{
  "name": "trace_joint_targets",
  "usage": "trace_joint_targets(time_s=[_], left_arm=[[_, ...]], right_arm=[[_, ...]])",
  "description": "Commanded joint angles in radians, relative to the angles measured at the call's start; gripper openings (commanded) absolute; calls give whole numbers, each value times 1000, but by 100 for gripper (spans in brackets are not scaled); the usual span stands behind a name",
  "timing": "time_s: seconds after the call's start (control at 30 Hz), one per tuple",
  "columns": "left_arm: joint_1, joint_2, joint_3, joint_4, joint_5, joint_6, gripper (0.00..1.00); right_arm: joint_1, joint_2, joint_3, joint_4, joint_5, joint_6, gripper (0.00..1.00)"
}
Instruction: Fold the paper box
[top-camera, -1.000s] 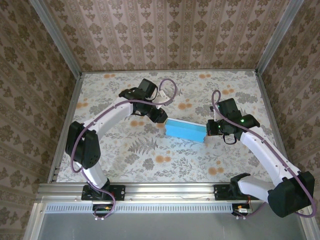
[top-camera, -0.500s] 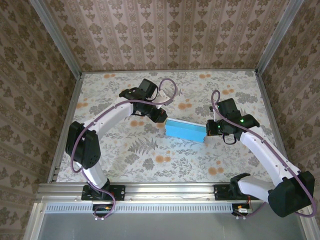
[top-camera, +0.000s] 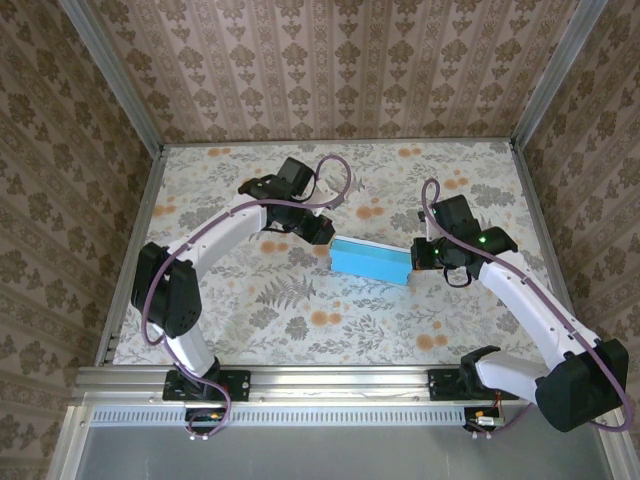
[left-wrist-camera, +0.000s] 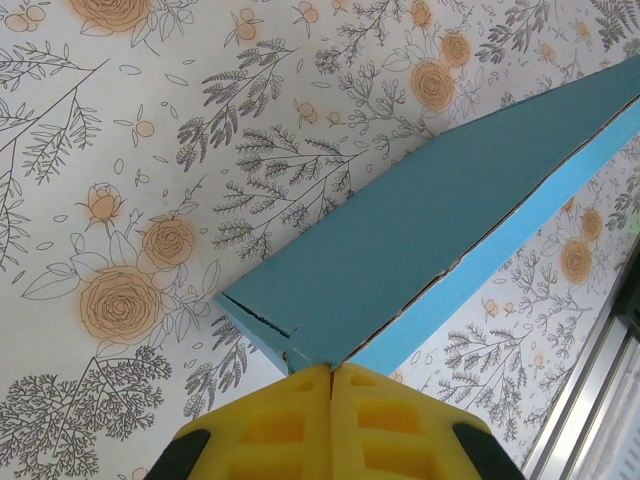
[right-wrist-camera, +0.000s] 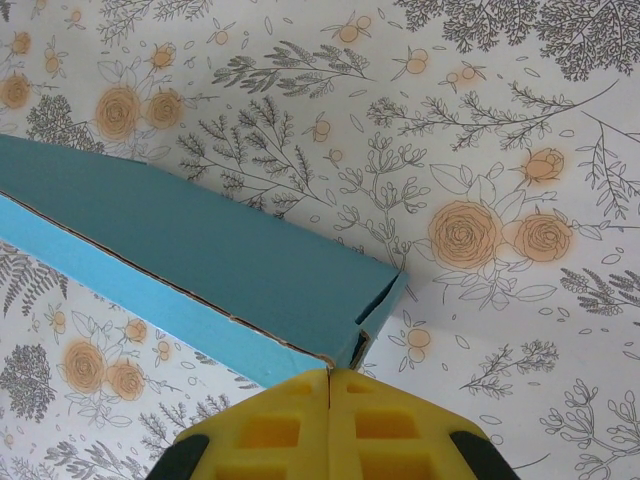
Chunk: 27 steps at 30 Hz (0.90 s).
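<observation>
- Floral-print table (top-camera: 250, 320) between patterned walls (top-camera: 330, 70): your turquoise paper box (top-camera: 370, 262) is held up, closed, above its middle, just where it was a second ago.
- Your left gripper (top-camera: 324, 236) pinches the box's far-left corner, its yellow pads (left-wrist-camera: 280, 420) pressed together.
- Your right gripper (top-camera: 420, 256) is clenched the same way on the right-end corner.
- Both arms have barely shifted since then.

**Figure: Layout about the paper box**

The paper box (top-camera: 370, 262) is held up above the table (top-camera: 250, 310), near its middle, set slantwise, with its left end farther from me than its right. My left gripper (top-camera: 323, 236) touches the box's left corner. My right gripper (top-camera: 417, 257) touches the corner at its right end.
</observation>
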Motion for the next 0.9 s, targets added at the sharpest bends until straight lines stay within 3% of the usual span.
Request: trace_joint_targets(time_s=[0.0,0.37,0.87], left_arm=[[-18,17,2,5,31,-26,4],[-23,-4,-50,39,32,-54,2],[-25,-29,-101,52,21,-64,0]], right_arm=[[16,9,11,10,-37,25,0],[18,5,-12,29,-79,61,0],[18,-27,-52,-21,-16,29,0]])
